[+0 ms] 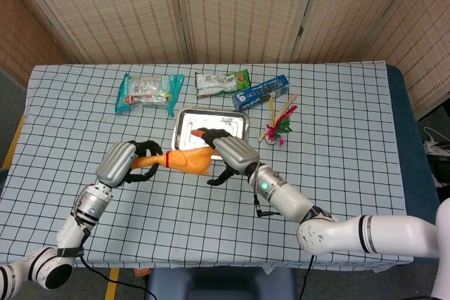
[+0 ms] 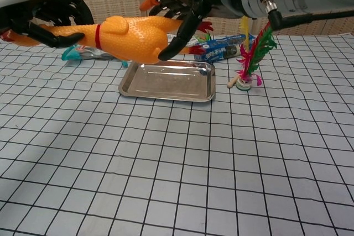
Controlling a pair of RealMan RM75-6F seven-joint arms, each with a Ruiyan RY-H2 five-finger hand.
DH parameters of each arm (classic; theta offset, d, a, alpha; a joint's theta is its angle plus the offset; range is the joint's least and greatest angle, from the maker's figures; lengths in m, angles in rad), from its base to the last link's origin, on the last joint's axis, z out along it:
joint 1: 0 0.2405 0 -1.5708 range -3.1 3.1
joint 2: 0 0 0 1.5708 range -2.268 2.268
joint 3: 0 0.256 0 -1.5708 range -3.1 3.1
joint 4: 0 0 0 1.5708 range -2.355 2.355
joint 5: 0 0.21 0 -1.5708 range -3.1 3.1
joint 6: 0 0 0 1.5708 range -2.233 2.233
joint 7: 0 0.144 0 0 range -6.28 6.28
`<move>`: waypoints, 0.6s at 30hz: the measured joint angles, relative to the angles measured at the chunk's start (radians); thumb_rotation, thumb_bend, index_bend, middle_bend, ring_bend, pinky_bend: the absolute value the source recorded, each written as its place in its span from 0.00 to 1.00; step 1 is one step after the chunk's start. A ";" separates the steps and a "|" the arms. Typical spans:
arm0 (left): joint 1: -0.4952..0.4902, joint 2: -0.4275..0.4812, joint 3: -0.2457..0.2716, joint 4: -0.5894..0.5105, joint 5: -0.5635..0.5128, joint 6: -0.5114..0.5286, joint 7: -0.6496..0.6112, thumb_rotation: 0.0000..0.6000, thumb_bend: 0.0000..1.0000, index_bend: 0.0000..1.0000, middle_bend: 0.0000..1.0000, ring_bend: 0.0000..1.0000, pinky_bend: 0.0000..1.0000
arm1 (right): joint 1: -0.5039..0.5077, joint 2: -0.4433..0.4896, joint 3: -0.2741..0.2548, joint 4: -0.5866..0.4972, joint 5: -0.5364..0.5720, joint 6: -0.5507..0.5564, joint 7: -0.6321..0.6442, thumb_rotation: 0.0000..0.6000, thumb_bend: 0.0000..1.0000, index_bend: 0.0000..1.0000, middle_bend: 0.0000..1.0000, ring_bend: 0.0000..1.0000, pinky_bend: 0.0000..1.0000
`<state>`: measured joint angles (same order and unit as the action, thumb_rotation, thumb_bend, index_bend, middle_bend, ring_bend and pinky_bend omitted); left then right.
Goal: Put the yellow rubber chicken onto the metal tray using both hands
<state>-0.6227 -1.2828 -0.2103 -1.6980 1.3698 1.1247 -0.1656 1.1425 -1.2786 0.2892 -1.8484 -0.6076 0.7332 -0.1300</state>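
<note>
The yellow rubber chicken (image 2: 130, 38) is a long, pimpled orange-yellow toy with a plump body, a thin neck ringed by a red band and small red feet at its tail end; it is held off the table, stretched lengthwise between the two hands. The left hand (image 2: 47, 15), grey-backed with black fingers, is wrapped around the neck and head end, while the right hand (image 2: 188, 1) grasps the fat body from above, its black fingers curling down over the far flank. The chicken hangs just in front of and above the near edge of the metal tray (image 2: 206, 89), a shallow shiny rectangle lying below the right hand; in the head view the toy's body (image 1: 188, 160) overlaps the tray's near rim (image 1: 177, 133), though whether any part touches the metal is hard to tell from that angle. Beyond the right hand lie a blue box (image 1: 261, 92) and a green snack packet (image 1: 222, 82), and beyond the left hand a teal snack bag (image 1: 148, 93). To the outer side of the right hand stands a feather shuttlecock (image 2: 250, 59) with pink and green plumes on a small round base. Everything rests on a table covered by a pale cloth (image 2: 182, 169) printed with a black grid, and behind the table stand woven, straw-coloured folding screens (image 1: 232, 8).
</note>
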 measured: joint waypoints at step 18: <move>-0.007 -0.003 0.001 -0.017 -0.005 -0.009 0.014 1.00 0.60 0.91 0.82 0.62 0.49 | 0.029 -0.105 -0.017 0.054 0.024 0.116 -0.027 1.00 0.44 1.00 0.78 0.90 1.00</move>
<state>-0.6297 -1.2863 -0.2089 -1.7146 1.3651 1.1159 -0.1519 1.1720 -1.3840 0.2720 -1.7941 -0.5834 0.8489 -0.1574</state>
